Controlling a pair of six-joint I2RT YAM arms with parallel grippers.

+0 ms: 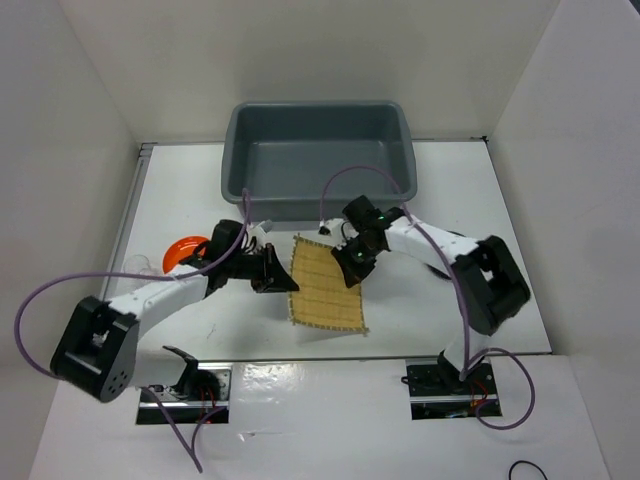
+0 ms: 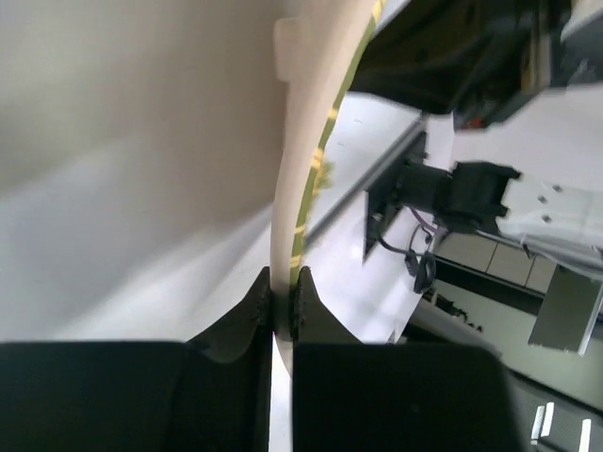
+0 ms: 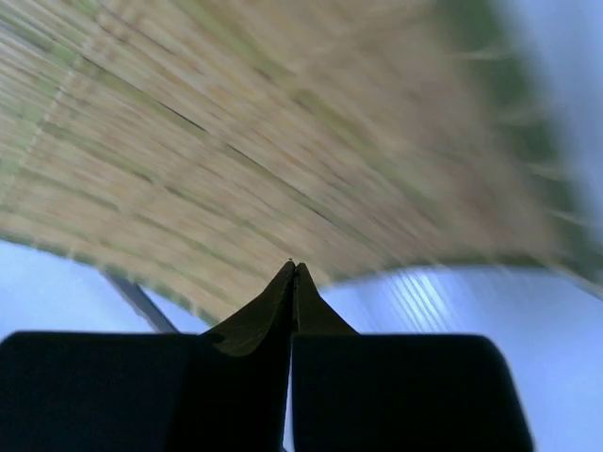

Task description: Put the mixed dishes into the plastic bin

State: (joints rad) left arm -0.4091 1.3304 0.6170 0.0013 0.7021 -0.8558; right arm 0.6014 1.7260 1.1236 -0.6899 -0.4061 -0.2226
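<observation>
The square yellow woven mat (image 1: 326, 286) is held up, tilted, over the middle of the table, in front of the blue-grey plastic bin (image 1: 232, 160). My left gripper (image 1: 283, 275) is shut on the mat's left edge. In the left wrist view the mat (image 2: 287, 188) runs edge-on up from the gripper (image 2: 283, 292). My right gripper (image 1: 351, 265) is at the mat's right edge. It is shut (image 3: 293, 268), with its tips against the mat's face (image 3: 236, 122). The orange plate (image 1: 184, 250) lies at the left, with a clear cup (image 1: 140, 265) beside it. The black dish is partly hidden beneath my right arm.
White walls close in the table on the left, back and right. The bin stands against the back wall. Both arms' cables loop over the table beside the mat.
</observation>
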